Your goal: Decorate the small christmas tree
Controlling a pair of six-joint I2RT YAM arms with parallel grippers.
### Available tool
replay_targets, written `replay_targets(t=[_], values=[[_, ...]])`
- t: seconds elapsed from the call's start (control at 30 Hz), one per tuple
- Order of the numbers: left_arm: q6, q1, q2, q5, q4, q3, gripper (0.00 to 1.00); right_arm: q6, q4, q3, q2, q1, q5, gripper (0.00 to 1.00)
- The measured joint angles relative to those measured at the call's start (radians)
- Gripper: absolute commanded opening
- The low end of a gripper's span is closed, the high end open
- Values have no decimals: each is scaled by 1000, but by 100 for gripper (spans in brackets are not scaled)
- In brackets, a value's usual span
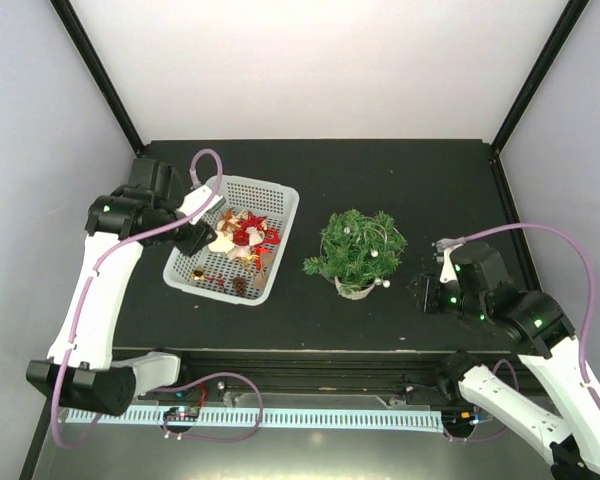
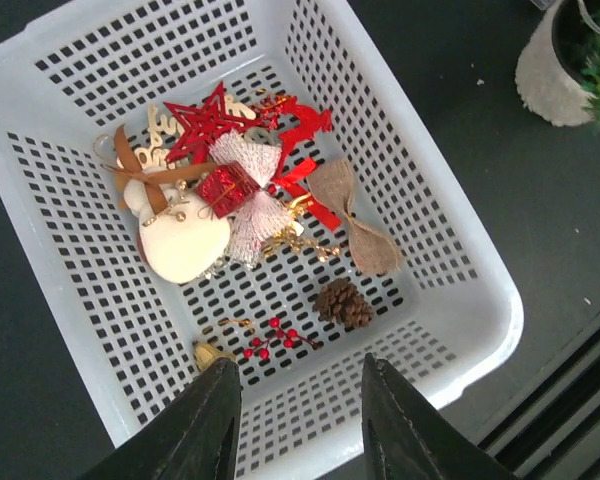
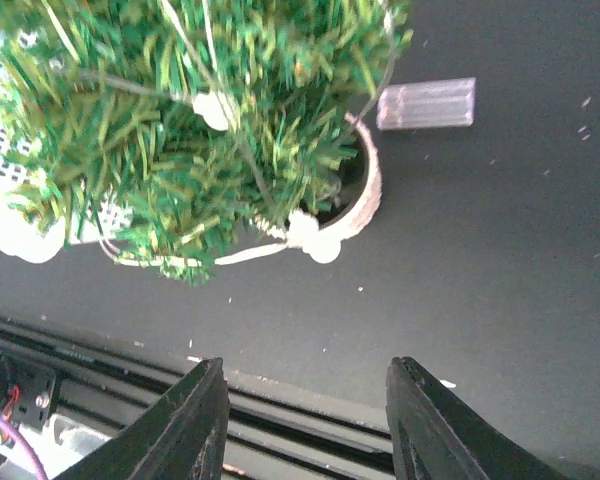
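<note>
The small christmas tree, bushy green in a whitish pot, stands mid-table; it fills the top left of the right wrist view, with white beads on its string. A white mesh basket left of it holds ornaments: a red star, a red gift box, a white round ornament, a burlap bow, a pine cone and red berries. My left gripper is open and empty above the basket's near end. My right gripper is open and empty, right of the tree.
A small clear plastic box lies on the black table beside the tree's pot. The table's front rail runs along the near edge. Black frame posts stand at the back corners.
</note>
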State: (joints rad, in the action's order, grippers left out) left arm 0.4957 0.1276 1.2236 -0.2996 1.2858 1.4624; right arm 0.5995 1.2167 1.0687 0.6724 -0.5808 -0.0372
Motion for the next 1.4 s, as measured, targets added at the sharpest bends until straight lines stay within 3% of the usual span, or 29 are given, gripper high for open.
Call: replay_targets(t=[0.23,0.5,0.63,0.67,0.7,0.93,0.97,1.03,1.07,1.27,1.4], values=[[0,0,-45,53,-13,-133,31,-33,-19,-43,62,0,-108,46],[53,0,180,102,-179,-224,41,-90,56,144,166,0,-98,47],[181,-5,323,106,-290,-207,44,-87,82,210,190,0,-97,47],[200,-6,353,106,-304,-207,53,-83,91,220,199,0,-97,47],[252,-10,375,103,-320,-204,54,-78,97,224,204,0,-96,47],[524,-47,506,70,-371,-109,57,-40,148,232,212,0,-72,47],[546,-50,521,66,-373,-90,76,-39,155,233,212,0,-68,47],[594,-52,546,55,-377,-57,95,-39,166,233,212,0,-57,47],[607,-55,555,42,-373,-41,99,-39,172,233,216,0,-52,47],[684,-54,665,-30,-235,140,99,-35,194,233,233,0,-17,48],[707,-54,715,-73,-167,194,89,-29,202,232,229,0,3,48]])
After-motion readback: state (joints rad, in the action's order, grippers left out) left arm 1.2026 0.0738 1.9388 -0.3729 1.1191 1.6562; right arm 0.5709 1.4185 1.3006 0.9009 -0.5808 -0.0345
